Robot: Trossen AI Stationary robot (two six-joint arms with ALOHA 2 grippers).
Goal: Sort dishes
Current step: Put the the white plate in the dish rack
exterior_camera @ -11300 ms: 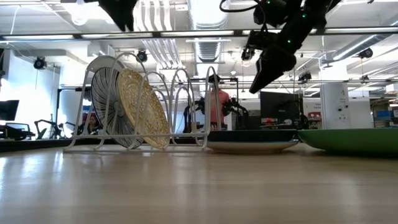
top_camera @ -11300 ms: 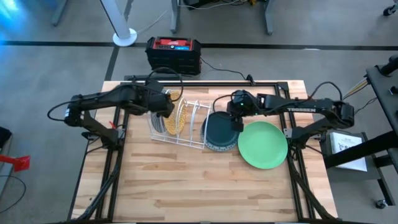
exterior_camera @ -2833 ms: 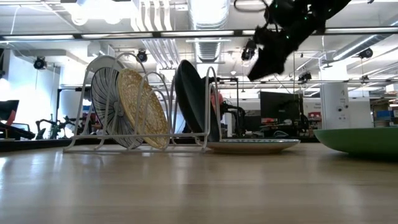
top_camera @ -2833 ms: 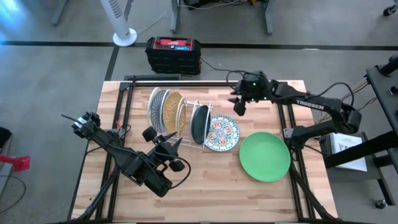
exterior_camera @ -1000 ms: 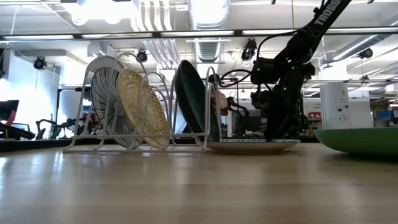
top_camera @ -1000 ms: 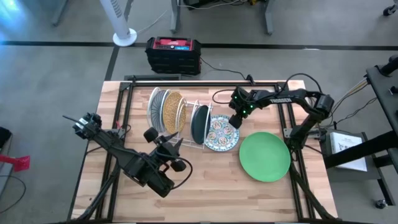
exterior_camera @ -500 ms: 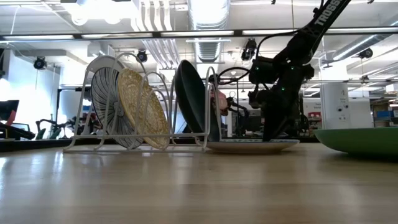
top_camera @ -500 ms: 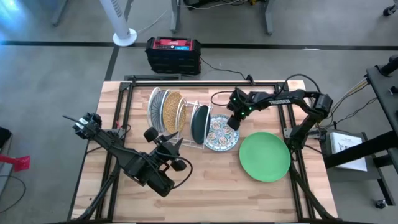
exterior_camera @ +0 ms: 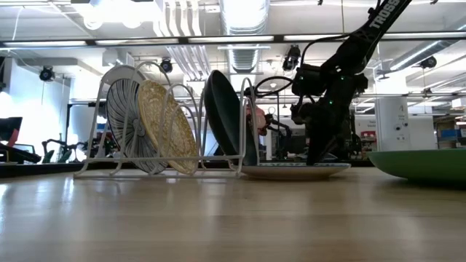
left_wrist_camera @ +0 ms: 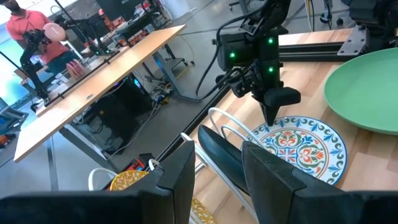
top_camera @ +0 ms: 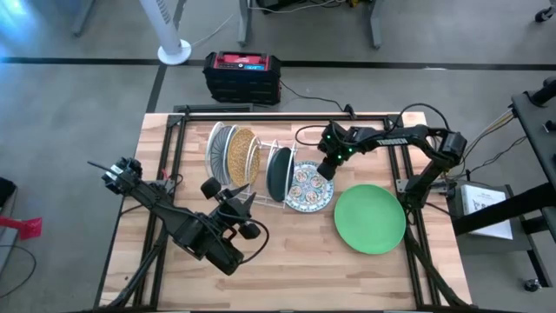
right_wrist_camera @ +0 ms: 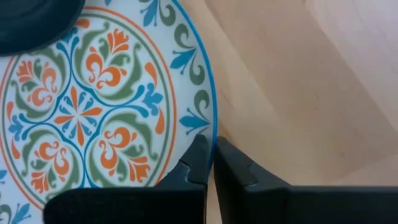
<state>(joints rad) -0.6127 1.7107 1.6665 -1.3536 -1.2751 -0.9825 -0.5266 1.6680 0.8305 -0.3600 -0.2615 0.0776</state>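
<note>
A white plate with a blue and orange floral pattern (top_camera: 309, 186) lies flat on the table beside the white wire rack (top_camera: 248, 169). My right gripper (top_camera: 327, 170) is shut on its edge. In the rack stand a dark teal plate (exterior_camera: 226, 120), a mustard-yellow speckled plate (exterior_camera: 164, 127) and a pale ribbed plate (exterior_camera: 124, 109), each on its rim between the wires. A light green plate (top_camera: 368, 217) lies flat on the table at the right. My left gripper (top_camera: 228, 198) hangs open above the table's near left, holding nothing. My right gripper pinches the floral plate's rim (right_wrist_camera: 213, 127) on its far right side between its two fingers, one fingertip (right_wrist_camera: 200, 152) over the patterned face and the other outside the edge. The fingers come from above, slanting down. The plate lies flat on the table.
A black and red box (top_camera: 242, 75) sits on the floor beyond the table's far edge. The teal plate's lower rim stands close against the floral plate's left side. Bare wood stretches along the table's near side (top_camera: 295, 278).
My right gripper has shut its fingers on the floral plate's far right rim, staying in place. The plate has not moved.
</note>
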